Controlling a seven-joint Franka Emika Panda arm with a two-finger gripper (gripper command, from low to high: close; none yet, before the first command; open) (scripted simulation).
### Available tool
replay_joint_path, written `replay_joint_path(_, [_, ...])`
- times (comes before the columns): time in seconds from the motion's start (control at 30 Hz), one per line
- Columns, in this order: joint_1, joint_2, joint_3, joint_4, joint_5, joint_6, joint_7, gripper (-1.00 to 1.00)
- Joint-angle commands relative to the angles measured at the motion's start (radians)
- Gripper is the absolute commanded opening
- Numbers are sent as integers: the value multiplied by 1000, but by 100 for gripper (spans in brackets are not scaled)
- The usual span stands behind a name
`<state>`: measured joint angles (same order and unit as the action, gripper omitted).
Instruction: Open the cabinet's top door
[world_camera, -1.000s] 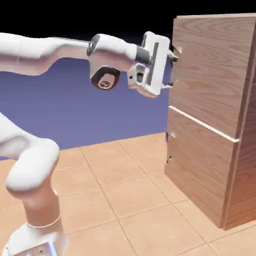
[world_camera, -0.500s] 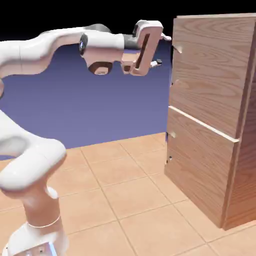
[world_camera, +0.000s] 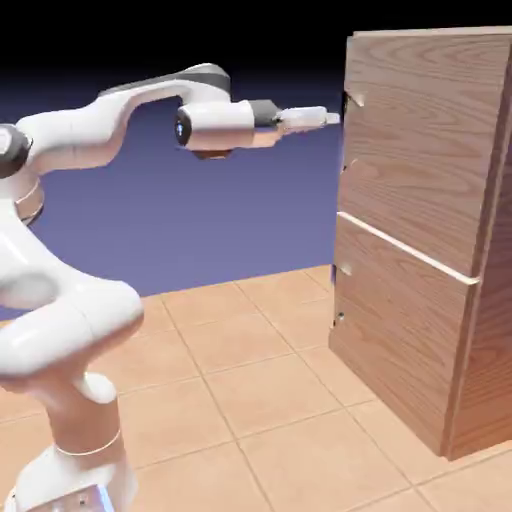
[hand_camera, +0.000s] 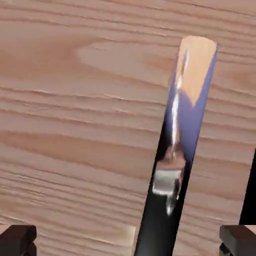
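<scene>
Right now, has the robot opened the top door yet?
Not yet. The top door sits flush with the cabinet, shut. The approach looks done: the gripper is level, pointing at the handle. In the hand view its open fingertips flank the handle. Closing and pulling remain.

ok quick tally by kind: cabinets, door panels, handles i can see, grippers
cabinet: 1
door panels: 2, the top door and the lower door
handles: 2, the top handle and the lower handle, each showing only its mounts in the exterior view
gripper: 1, open
total: 6
</scene>
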<state>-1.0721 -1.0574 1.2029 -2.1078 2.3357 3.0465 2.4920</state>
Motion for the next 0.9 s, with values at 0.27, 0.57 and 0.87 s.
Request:
replay_joint_path(0.27, [-194,6,100,144,49,-27,45,-100])
replay_joint_path(0.57, [97,-44,-135,-183,75,-317,-73,-100])
replay_joint_path(0.87, [379,-101,-442,-491,-80,-629,-137,-100])
